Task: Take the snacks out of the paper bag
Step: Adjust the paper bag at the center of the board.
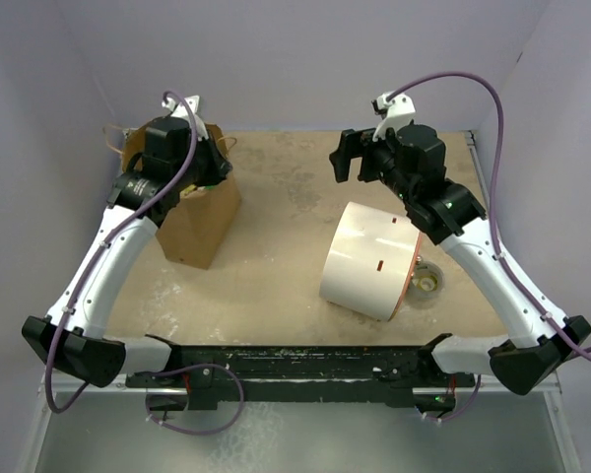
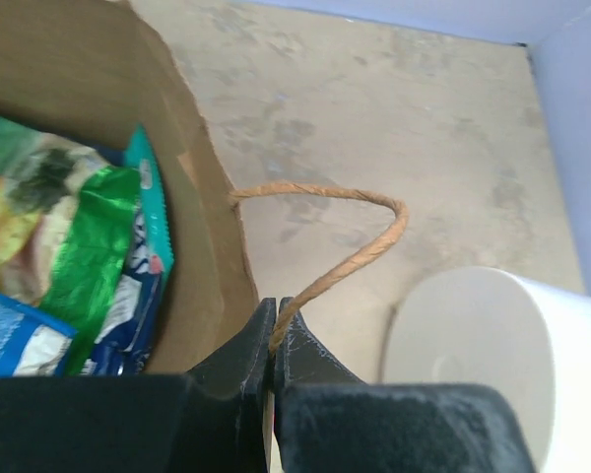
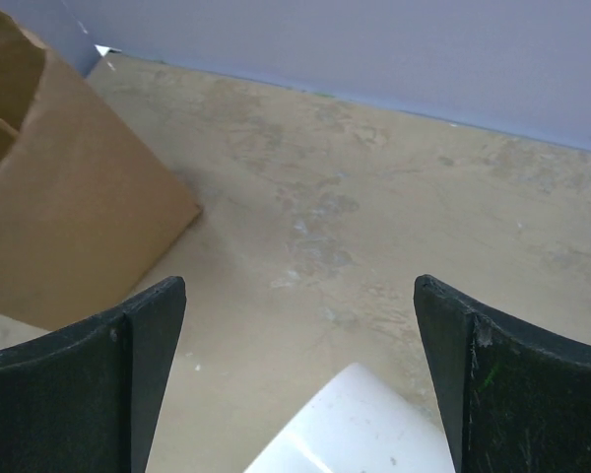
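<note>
1. Bench [image 1: 305,182]: tan and scuffed, carries everything.
2. Paper bag [image 1: 199,222]: brown kraft, standing far-left on the bench with its mouth open upward, directly under the left wrist.
3. White cylinder [image 1: 369,258]: lying on its side right of centre, orange rim toward the right, well apart from the bag.
4. Right end effector [image 3: 297,286]: fingers wide apart and holding nothing. It hovers over bare bench between the bag and the cylinder.
5. Left end effector [image 2: 276,317]: fingers together, clamped on the twisted paper handle [image 2: 345,212] at the bag's right rim.
6. Snacks [image 2: 89,246]: green, teal and blue foil packets, all inside the bag. None are out on the bench.
7. Tape roll [image 1: 428,283]: small, just beside the cylinder's rim.
8. Step, as a judgement: the left arm is steadying the bag by its handle and extraction hasn't begun.
9. Next move: the right end effector needs to cross to the bag mouth, drop in and pinch the topmost green packet. The left grip should let go of the handle and move off the bag.
</note>
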### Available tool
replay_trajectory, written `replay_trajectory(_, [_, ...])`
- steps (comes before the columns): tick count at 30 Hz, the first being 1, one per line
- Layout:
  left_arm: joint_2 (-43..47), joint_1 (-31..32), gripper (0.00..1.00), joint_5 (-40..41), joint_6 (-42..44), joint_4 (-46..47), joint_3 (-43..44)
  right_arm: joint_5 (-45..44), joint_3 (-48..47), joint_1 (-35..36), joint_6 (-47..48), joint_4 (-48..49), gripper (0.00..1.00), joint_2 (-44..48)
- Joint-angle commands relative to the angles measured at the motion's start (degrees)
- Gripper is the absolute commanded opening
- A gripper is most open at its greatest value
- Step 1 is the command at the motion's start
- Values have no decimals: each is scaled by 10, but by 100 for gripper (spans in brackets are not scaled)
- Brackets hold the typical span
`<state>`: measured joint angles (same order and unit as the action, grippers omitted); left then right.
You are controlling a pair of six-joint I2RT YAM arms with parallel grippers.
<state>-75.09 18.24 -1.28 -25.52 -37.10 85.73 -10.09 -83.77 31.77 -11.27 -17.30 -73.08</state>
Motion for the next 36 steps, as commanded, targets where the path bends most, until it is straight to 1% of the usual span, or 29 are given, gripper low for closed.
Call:
replay_trajectory(1, [-2, 40, 1, -25, -114, 71, 9, 49, -35, 3, -73, -20, 100, 11])
replay_trajectory(3, [-14, 43, 8, -32, -124, 65, 24, 67, -42, 3, -83, -37, 100, 11])
replay_trajectory(5, [-15, 43, 14, -46, -110, 59, 42, 73, -43, 3, -86, -48, 100, 16])
replay_trajectory(8, [-1, 42, 45, -55, -63, 25, 71, 68, -39, 3, -89, -50, 100, 21])
replay_trajectory(10, [15, 40, 62, -48, -17, -15, 94, 70, -42, 3, -89, -47, 100, 17])
replay_trajectory(11, [20, 38, 69, -40, 2, -41, 110, 72, -44, 3, -91, -45, 100, 14])
replay_trajectory(13, [26, 23, 78, -34, 35, -95, 140, 75, -49, 3, -91, -44, 100, 8])
replay_trajectory(15, [31, -22, 86, -58, 65, -141, 170, 75, -54, 3, -89, -45, 100, 3])
replay_trajectory(16, [31, -54, 98, -78, 76, -161, 185, 74, -55, 2, -87, -46, 100, 2])
replay_trajectory(17, [30, -92, 100, -91, 84, -181, 199, 70, -55, 3, -84, -48, 99, 1])
replay_trajectory(18, [27, -120, 99, -85, 88, -200, 213, 65, -55, 3, -81, -48, 100, 0])
replay_trajectory(20, [16, -157, 99, -48, 95, -224, 238, 59, -55, 3, -77, -50, 100, -1])
replay_trajectory(22, [2, -166, 99, 32, 75, -239, 258, 53, -57, 3, -71, -49, 100, -4])
replay_trajectory(25, [-7, -175, 99, 187, 16, -274, 268, 47, -61, 3, -57, -45, 100, -9])
replay_trajectory(27, [4, -185, 99, 246, -2, -270, 244, 40, -58, 3, -42, -43, 99, -9])
replay_trajectory(28, [14, -192, 99, 257, -5, -255, 225, 39, -55, 3, -34, -40, 99, -9])
replay_trajectory(29, [27, -202, 100, 257, -7, -236, 202, 39, -52, 3, -24, -35, 100, -10])
replay_trajectory(30, [38, -213, 97, 251, -12, -215, 181, 34, -50, 3, -13, -29, 99, -11])
replay_trajectory(31, [48, -230, 91, 238, -23, -197, 163, 21, -51, 3, -3, -26, 99, -13])
replay_trajectory(33, [49, -263, 75, 189, -35, -166, 136, -4, -53, 8, 27, -17, 100, -20])
replay_trajectory(34, [43, -280, 70, 157, -42, -155, 129, -22, -56, 14, 45, -12, 100, -23])
replay_trajectory(36, [25, -310, 63, 89, -51, -139, 123, -87, -60, 43, 94, 3, 100, -33])
